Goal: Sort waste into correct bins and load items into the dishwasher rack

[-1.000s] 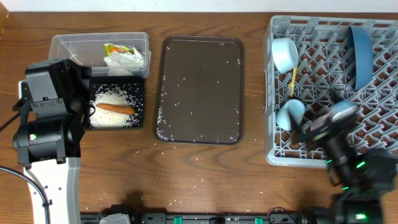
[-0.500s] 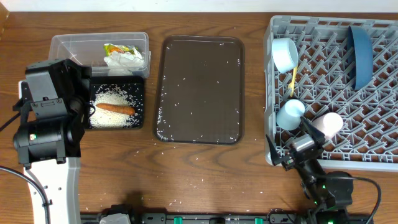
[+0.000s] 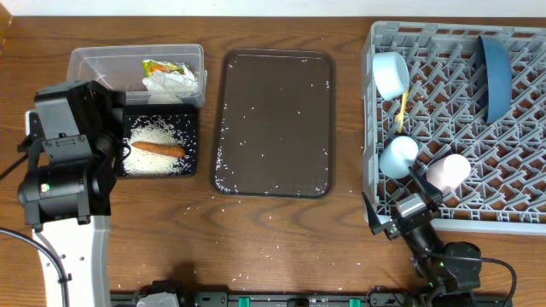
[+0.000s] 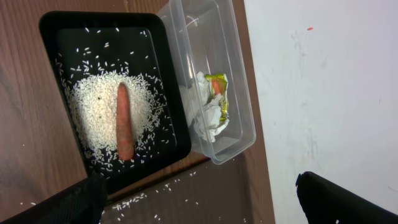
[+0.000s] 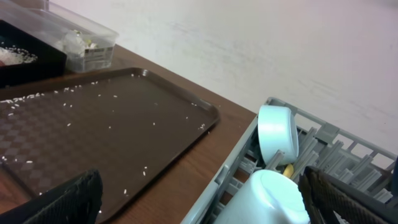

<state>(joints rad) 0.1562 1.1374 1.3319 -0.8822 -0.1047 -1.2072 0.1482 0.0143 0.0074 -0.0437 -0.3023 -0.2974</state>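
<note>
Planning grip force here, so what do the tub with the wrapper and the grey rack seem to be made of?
Tub: likely clear glossy plastic; the wrapper shows through its walls. Rack: likely matte grey moulded plastic, judging by its uniform lattice and pegs.

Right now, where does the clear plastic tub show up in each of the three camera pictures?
Overhead: the clear plastic tub is at upper left, just above the black tray in the picture.
Left wrist: the clear plastic tub is at top centre, running along the black tray's right side.
Right wrist: the clear plastic tub is in the upper left corner, right of the black tray.
Shared landmark: the black tray, directly beside the tub in every view.
</note>
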